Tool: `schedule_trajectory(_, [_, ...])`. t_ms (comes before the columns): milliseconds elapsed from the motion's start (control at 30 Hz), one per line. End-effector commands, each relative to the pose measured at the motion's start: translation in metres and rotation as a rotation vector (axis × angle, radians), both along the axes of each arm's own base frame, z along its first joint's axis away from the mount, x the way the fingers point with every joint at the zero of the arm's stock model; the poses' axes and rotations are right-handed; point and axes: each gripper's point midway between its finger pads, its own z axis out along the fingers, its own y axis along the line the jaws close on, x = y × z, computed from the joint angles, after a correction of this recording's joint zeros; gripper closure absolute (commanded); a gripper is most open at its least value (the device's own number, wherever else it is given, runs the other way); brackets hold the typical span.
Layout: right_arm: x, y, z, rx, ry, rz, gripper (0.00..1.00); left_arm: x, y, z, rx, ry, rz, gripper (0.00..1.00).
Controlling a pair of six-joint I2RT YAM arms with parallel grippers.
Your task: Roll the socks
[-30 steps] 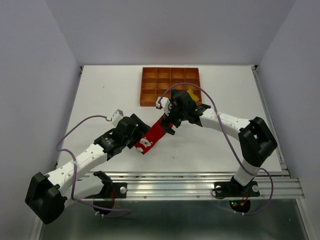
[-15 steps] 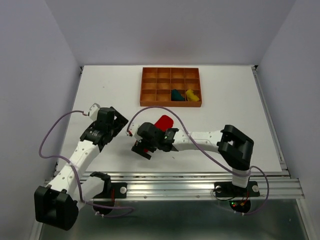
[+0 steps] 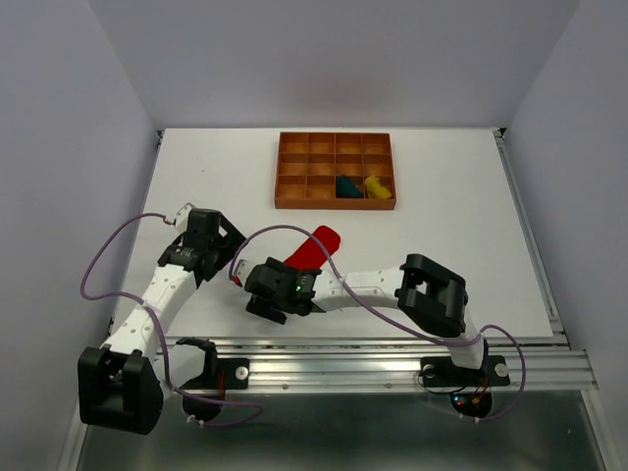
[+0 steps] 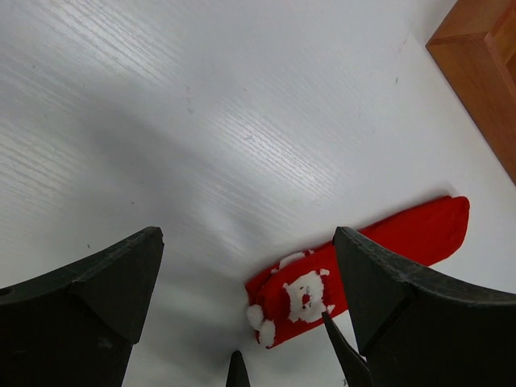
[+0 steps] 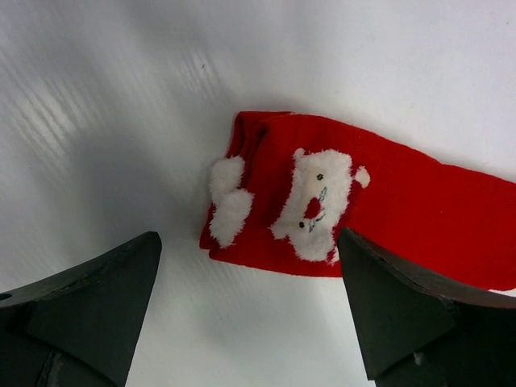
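A red sock (image 3: pixel 316 244) with a white Santa patch lies flat and slanted on the white table, below the tray. My right gripper (image 3: pixel 263 296) hovers open over the sock's near cuff end, which it hides in the top view. In the right wrist view the cuff (image 5: pixel 282 193) lies just ahead of the open right gripper (image 5: pixel 247 238), untouched. My left gripper (image 3: pixel 224 235) stands open to the left of the sock, empty. The left wrist view has the red sock (image 4: pixel 363 262) lying beyond the open left gripper (image 4: pixel 246 238). A dark teal sock (image 3: pixel 346 185) and a yellow sock (image 3: pixel 378 186) sit bundled in the tray.
The orange-brown gridded tray (image 3: pixel 304 167) stands at the back middle of the table; its corner (image 4: pixel 484 64) shows in the left wrist view. Purple cables loop beside both arms. The metal rail (image 3: pixel 343 353) runs along the near edge.
My right arm has swung from the sock's far end down to its near end. The left arm has drawn back to the left, away from the sock. The sock's far end lies uncovered.
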Motion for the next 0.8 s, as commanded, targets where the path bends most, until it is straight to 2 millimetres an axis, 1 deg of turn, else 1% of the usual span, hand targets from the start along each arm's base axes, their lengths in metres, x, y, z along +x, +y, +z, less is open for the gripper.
schedule_trajectory(0, [0.000,0.009,0.012,0.012,-0.028,-0.008,0.10,0.001,0.003,0.002,0.008,-0.010,-0.019,0.01])
schedule_trajectory(33, [-0.001,0.009,0.009,0.009,-0.020,-0.002,0.11,0.001,0.003,0.003,0.007,-0.013,-0.018,0.01])
schedule_trajectory(100, [-0.002,0.009,0.003,-0.002,-0.015,-0.001,0.17,0.001,0.005,0.005,0.009,-0.019,-0.014,0.01])
schedule_trajectory(133, [-0.002,0.009,0.001,-0.006,-0.013,-0.002,0.18,0.001,0.006,0.007,0.011,-0.024,-0.008,0.01])
schedule_trajectory(167, [-0.006,0.011,0.000,-0.008,-0.013,0.003,0.22,0.001,0.007,0.007,0.010,-0.024,-0.005,0.01])
schedule_trajectory(233, [-0.007,0.011,-0.006,-0.017,-0.005,0.009,0.23,0.000,0.008,0.006,0.008,-0.024,0.000,0.01])
schedule_trajectory(267, [-0.007,0.011,-0.010,-0.025,-0.002,0.008,0.27,0.000,0.008,0.005,0.006,-0.020,-0.003,0.01])
schedule_trajectory(333, [-0.006,0.010,-0.012,-0.033,-0.007,0.003,0.30,0.000,0.009,0.004,0.006,-0.019,0.002,0.01])
schedule_trajectory(367, [-0.006,0.009,-0.015,-0.038,-0.003,0.005,0.37,0.000,0.009,0.004,0.005,-0.020,0.002,0.01])
schedule_trajectory(467, [-0.008,0.009,-0.017,-0.043,0.007,0.008,0.47,0.002,0.010,0.004,0.005,-0.018,0.004,0.01])
schedule_trajectory(600, [-0.010,0.008,-0.019,-0.044,0.021,0.005,0.54,0.002,0.010,0.003,0.003,-0.010,0.005,0.01])
schedule_trajectory(667, [-0.011,0.004,-0.023,-0.055,0.025,-0.004,0.57,0.002,0.011,0.002,0.001,-0.008,0.006,0.01])
schedule_trajectory(733, [-0.012,0.002,-0.025,-0.061,0.029,-0.010,0.58,0.002,0.011,0.001,-0.001,-0.007,0.005,0.01])
schedule_trajectory(767, [-0.014,-0.001,-0.028,-0.070,0.039,-0.007,0.60,0.003,0.010,0.002,-0.004,-0.009,0.003,0.01])
